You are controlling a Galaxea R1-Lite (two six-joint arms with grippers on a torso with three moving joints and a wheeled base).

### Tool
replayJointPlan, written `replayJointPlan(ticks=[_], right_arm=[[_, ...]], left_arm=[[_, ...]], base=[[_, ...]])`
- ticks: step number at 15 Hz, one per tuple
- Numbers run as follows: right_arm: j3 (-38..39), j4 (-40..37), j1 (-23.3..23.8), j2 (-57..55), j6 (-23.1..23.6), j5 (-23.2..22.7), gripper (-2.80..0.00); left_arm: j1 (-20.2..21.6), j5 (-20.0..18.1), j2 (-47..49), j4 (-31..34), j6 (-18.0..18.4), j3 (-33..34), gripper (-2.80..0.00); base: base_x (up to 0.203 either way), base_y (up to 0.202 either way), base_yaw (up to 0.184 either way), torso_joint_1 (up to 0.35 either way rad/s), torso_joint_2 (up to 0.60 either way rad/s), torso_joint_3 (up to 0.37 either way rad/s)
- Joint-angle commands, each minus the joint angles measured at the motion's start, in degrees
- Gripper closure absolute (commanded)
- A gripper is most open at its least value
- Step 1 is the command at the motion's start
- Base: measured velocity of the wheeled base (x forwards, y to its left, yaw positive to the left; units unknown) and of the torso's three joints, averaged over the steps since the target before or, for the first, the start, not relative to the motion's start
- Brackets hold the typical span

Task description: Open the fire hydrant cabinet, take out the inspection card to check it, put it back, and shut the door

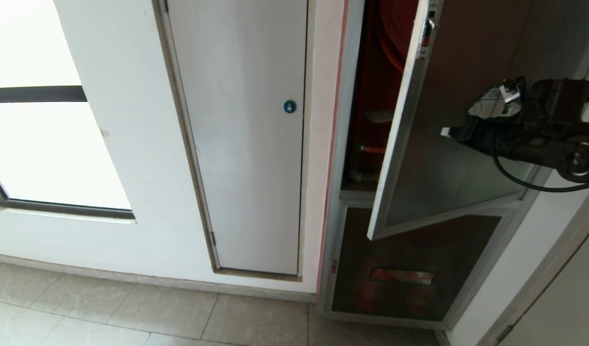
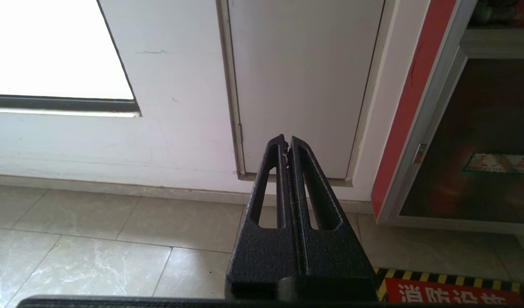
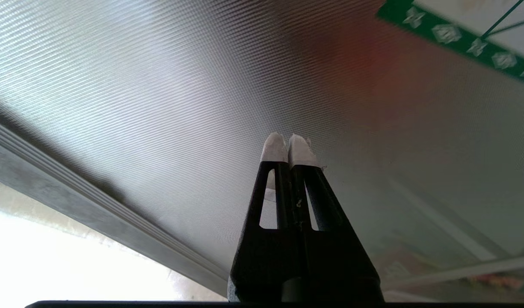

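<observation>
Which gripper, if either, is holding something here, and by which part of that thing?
Neither. The right gripper is shut and empty, its tips at the tinted glass of the door. The left gripper is shut and empty, parked well above the floor.

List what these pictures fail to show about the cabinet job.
- Inspection card: not seen in any view; the half-open door screens most of the cabinet interior in the head view.
- Contact between right pincer and door glass: cannot tell.
- Left pincer: outside head view.
</observation>
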State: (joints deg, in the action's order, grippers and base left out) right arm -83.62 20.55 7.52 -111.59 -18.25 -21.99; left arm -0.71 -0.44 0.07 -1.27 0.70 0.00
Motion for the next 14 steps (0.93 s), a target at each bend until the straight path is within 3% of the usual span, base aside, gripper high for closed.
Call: replayJointPlan(ticks=[1, 5, 7, 10, 14], right_arm=[[-10.6, -1.4, -0.3, -9.8, -0.1, 0.8, 0.0], [-26.0, -7.1, -0.4, -17.7, 0.0, 1.9, 0.0], [-29.4, -10.1, -0.4, -19.6, 0.3, 2.3, 0.0], [-27.7, -10.4, -0.6, -17.9, 0.1, 3.4, 0.0], [-17.2, -10.1, -0.5, -5.8, 0.1, 3.8, 0.0]], left_arm=[[0.0, 0.0, 0.0, 0.0, 0.0, 0.8, 0.0], [0.1, 0.0, 0.0, 0.0, 0.0, 0.8, 0.0], [0.0, 0.0, 0.0, 0.0, 0.0, 0.8, 0.0], [0.1, 0.0, 0.0, 0.0, 0.0, 0.8, 0.0], [0.0, 0.0, 0.0, 0.0, 0.0, 0.8, 0.0]], base=[[0.0, 0.0, 0.0, 0.0, 0.0, 0.0], [0.0, 0.0, 0.0, 0.0, 0.0, 0.0], [0.0, 0.0, 0.0, 0.0, 0.0, 0.0], [0.0, 0.0, 0.0, 0.0, 0.0, 0.0], [0.0, 0.0, 0.0, 0.0, 0.0, 0.0]])
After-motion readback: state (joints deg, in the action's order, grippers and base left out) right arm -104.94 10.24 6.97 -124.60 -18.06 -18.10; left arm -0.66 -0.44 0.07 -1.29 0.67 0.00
